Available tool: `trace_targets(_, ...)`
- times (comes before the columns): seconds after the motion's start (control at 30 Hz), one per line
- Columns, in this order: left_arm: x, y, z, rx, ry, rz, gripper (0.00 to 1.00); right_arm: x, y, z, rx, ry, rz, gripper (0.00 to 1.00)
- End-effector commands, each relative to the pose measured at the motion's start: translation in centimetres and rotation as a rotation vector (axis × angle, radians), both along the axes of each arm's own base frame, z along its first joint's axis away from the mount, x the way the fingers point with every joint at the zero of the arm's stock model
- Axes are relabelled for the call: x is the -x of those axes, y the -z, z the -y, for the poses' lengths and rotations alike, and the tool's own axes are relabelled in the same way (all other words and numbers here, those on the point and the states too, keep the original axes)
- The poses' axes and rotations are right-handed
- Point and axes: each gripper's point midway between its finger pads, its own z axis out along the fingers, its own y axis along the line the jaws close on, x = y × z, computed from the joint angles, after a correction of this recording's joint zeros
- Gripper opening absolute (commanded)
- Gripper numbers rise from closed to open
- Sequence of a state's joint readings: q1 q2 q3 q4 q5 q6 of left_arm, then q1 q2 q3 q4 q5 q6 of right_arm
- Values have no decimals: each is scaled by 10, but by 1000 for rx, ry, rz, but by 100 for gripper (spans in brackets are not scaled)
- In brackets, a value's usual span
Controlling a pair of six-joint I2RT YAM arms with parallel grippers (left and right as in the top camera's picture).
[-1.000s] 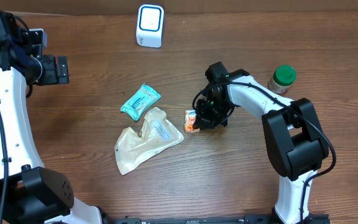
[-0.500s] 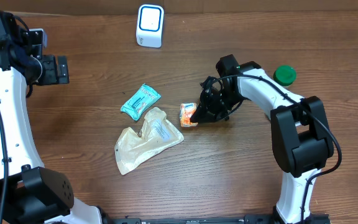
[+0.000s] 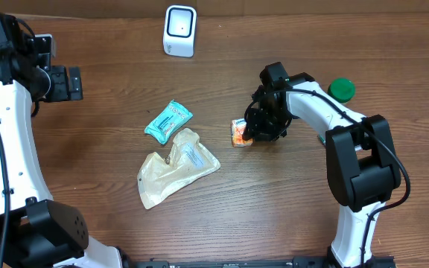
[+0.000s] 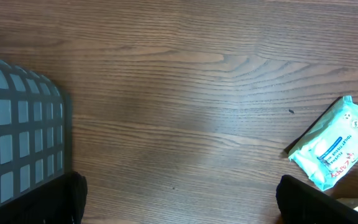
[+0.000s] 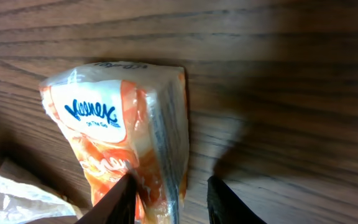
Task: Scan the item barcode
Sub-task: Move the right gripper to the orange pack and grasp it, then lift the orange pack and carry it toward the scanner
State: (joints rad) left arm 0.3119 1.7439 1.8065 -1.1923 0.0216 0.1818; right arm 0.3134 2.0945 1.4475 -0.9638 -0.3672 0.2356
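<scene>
Our right hand (image 5: 169, 186) is low over the orange tissue pack (image 5: 120, 134), which lies on the bench (image 3: 274, 193) — fingers parted, gripping nothing. Our left hand (image 4: 179, 193) hangs wide open, well apart. We judge the pickup is in hand — next, close on the pack and present its barcode to the white scanner (image 3: 179, 30).

A small orange pack (image 3: 239, 133) lies on the wooden table (image 3: 289, 208), the right gripper (image 3: 258, 131) low at its right side; whether they touch cannot be told. Left of it lie a teal packet (image 3: 168, 121) and, just below that, a crumpled cream pouch (image 3: 176, 167). A white scanner (image 3: 179, 30) stands at the far edge, a green-lidded jar (image 3: 340, 90) beside the right arm. The left gripper (image 3: 67, 83) hangs well apart at the left
</scene>
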Motion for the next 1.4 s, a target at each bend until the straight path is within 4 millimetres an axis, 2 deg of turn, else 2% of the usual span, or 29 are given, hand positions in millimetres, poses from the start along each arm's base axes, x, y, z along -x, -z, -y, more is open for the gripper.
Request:
trace_targets(0.0, -1, 1, 2, 9, -12, 0, 100, -12, -17, 10, 19, 49, 37, 32)
trace_targets(0.27, -1, 1, 2, 9, -11, 0, 100, -7, -16, 7, 36, 81, 8, 13)
trace_targets(0.33, -1, 1, 2, 9, -11, 0, 100, -7, -16, 7, 39, 82, 9, 4)
trace_targets(0.43, -1, 1, 2, 9, -12, 0, 100, -4, -21, 5, 7, 86, -7, 4)
trace_targets(0.47, -1, 1, 2, 8, -12, 0, 100, -4, -28, 1, -29, 83, -13, 4)
trace_targets(0.5, -1, 1, 2, 9, -12, 0, 100, -3, -45, -13, -138, 44, -6, 4)
trace_targets(0.63, -1, 1, 2, 9, -12, 0, 100, 5, -128, -66, -636, -112, 44, 4)
trace_targets(0.67, -1, 1, 2, 9, -11, 0, 100, 6, -135, -70, -675, -118, 48, 4)
trace_targets(0.73, -1, 1, 2, 9, -12, 0, 99, 8, -165, -81, -833, -153, 63, 4)
trace_targets(0.8, -1, 1, 2, 8, -12, 0, 100, 13, -205, -90, -1059, -214, 70, 4)
trace_targets(0.9, -1, 1, 2, 9, -12, 0, 100, 17, -238, -92, -1247, -284, 78, 4)
trace_targets(1.17, -1, 1, 2, 9, -12, 0, 100, 10, -241, -85, -1236, -225, 31, 4)
trace_targets(1.37, -1, 1, 2, 8, -12, 0, 100, 12, -254, -81, -1228, -194, -1, 4)
